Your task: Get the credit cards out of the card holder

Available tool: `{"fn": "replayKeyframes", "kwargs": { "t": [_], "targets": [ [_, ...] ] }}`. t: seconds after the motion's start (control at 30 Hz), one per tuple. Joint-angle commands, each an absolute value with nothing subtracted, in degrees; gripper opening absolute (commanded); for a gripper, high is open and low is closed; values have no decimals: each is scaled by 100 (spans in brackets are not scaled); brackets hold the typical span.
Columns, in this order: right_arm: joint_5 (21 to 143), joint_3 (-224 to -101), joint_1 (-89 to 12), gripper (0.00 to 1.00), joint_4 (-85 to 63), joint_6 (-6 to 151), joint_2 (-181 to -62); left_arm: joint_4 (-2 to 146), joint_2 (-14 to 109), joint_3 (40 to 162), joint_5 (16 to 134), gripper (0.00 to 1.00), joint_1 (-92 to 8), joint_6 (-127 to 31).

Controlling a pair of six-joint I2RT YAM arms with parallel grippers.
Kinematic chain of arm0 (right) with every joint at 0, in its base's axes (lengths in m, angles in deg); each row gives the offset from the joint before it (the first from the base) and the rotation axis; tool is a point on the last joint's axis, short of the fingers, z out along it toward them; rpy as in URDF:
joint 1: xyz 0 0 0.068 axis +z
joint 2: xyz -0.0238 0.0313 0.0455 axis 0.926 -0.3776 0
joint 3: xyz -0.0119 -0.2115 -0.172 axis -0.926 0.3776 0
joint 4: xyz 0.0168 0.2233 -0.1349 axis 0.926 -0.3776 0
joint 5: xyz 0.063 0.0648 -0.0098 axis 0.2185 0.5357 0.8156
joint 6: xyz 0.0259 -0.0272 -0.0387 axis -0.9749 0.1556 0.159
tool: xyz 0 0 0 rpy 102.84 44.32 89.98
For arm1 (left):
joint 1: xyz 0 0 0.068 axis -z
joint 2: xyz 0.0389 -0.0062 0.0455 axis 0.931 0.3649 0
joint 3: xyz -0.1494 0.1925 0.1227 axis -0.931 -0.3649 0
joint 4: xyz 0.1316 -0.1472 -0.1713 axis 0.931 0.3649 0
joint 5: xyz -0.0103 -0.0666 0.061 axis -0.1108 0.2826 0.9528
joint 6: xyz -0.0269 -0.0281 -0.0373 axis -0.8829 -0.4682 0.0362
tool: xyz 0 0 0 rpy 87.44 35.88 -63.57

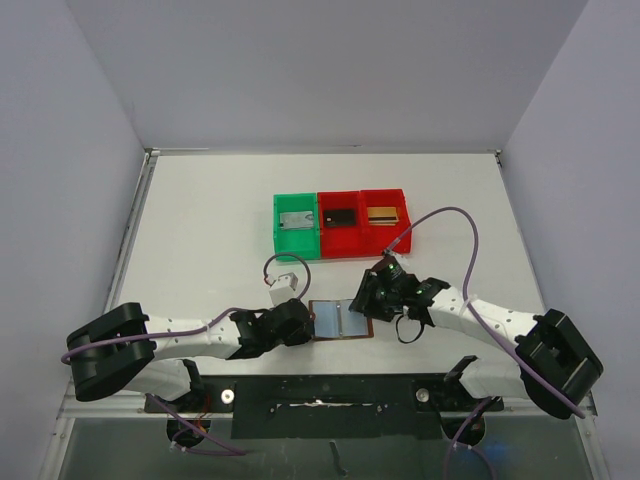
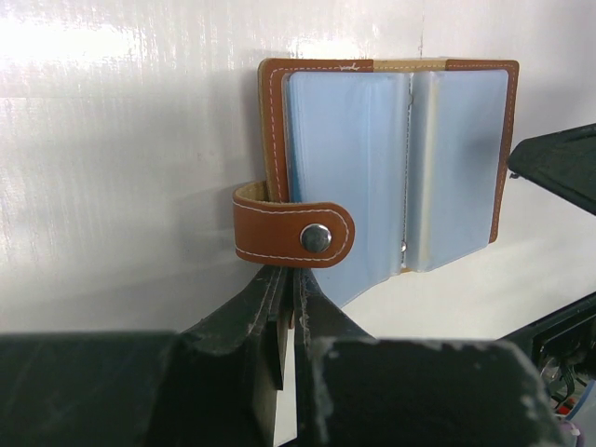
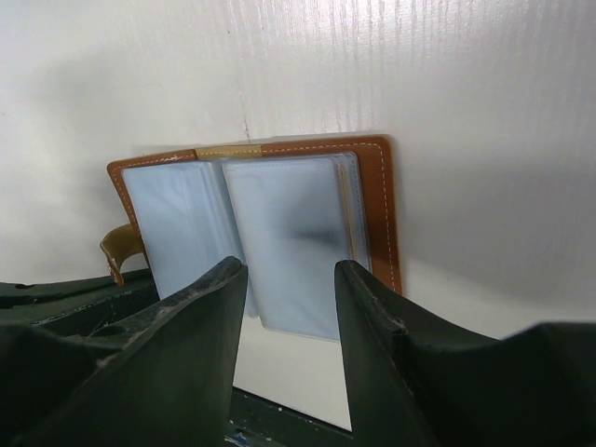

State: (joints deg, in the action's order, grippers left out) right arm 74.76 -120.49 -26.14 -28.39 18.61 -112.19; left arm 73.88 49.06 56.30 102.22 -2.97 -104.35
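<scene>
Card holder (image 2: 386, 168): tan leather-like cover, white stitching, matt; inner pockets pale blue plastic, glossy; strap snap (image 2: 316, 238) polished metal; worktop (image 2: 130, 140) white, faintly ribbed, slightly shiny.

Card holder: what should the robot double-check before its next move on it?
1. Open: the card holder lies spread flat: ok.
2. Anchored: left fingers are shut by the strap; whether they pinch it: cannot tell.
3. Ready to pick: right fingers stand open over the pockets: ok.
4. Anything left inside the pockets: cannot tell; they look blank.
5. Drop spots: the bins each hold one card: ok.
</scene>
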Motion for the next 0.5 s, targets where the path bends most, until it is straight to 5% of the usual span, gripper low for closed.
{"fn": "replayKeyframes", "kwargs": {
  "t": [0.0,0.47],
  "targets": [
    [7275,-12104,-2563,43,-2825,1830,-11172,7254,4964,5863,10201,0,-294,-10282],
    [7362,-12179,-2444,43,-2784,1853,-11577,7268,4948,5857,10195,0,-294,-10267]
  ]
}}
